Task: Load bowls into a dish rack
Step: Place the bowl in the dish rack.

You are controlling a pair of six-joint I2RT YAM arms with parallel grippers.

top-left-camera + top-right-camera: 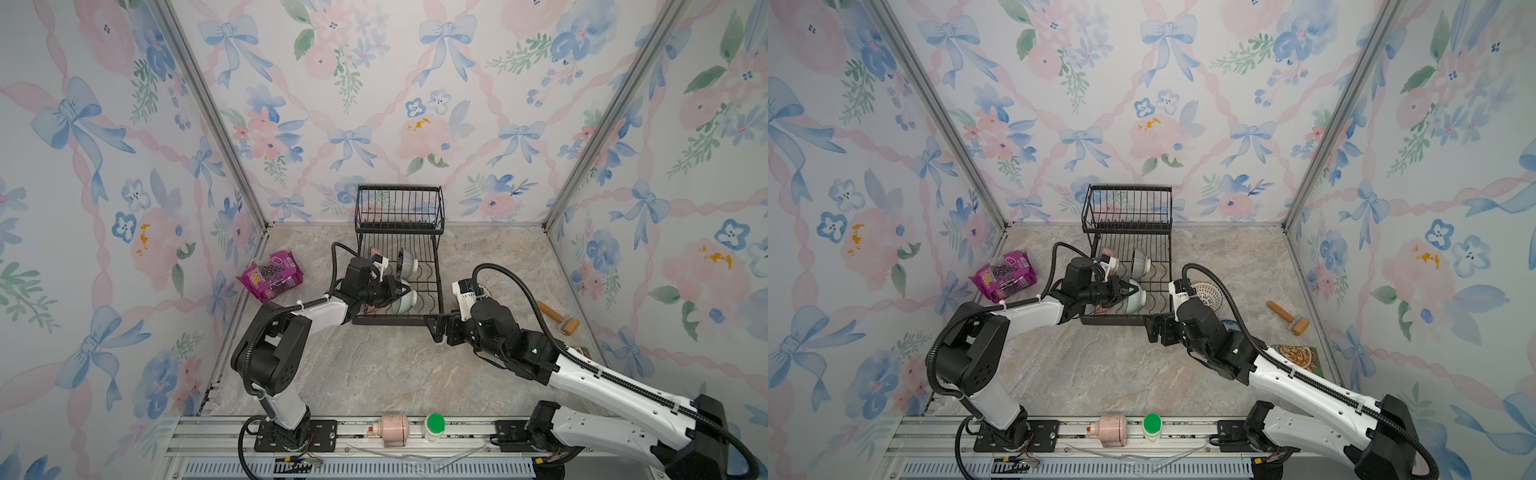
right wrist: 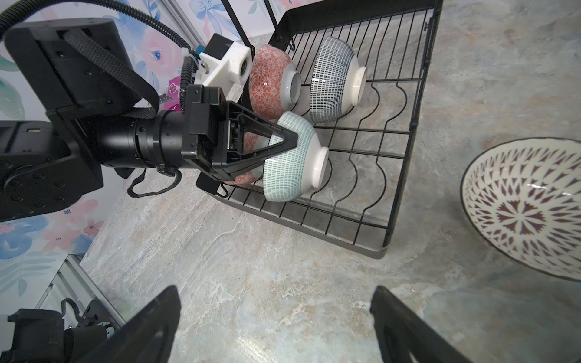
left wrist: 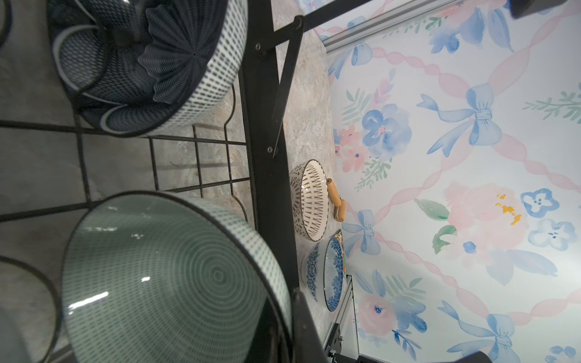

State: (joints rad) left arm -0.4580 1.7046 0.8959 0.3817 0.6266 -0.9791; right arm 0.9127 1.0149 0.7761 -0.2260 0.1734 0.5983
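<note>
1. The left gripper (image 2: pixel 284 143) was found closed on the rim of the mint green bowl (image 2: pixel 292 163).
2. That bowl was held on edge in the near row of the lower tier of the dish rack (image 2: pixel 403 176), near its middle, with the foot turned right. It was judged seated or nearly so, but not yet released.
3. A pinkish bowl (image 2: pixel 243 179) was partly hidden behind the closed claw, to the left of the mint green bowl.
4. In the far row, a red-patterned bowl (image 2: pixel 270 81) and a dark blue bowl (image 2: pixel 336 78) were stood on edge, side by side.
5. The right gripper (image 2: pixel 275 292) was held wide open and empty above the table (image 2: pixel 251 251), just off the rack's near right corner.
6. Right of the rack, a lattice bowl (image 2: pixel 528 207) and a blue floral bowl (image 3: pixel 327 273) were left upright on the table.
7. Four of the six bowls visible were judged loaded or nearly so. One release and two loads remained.
</note>
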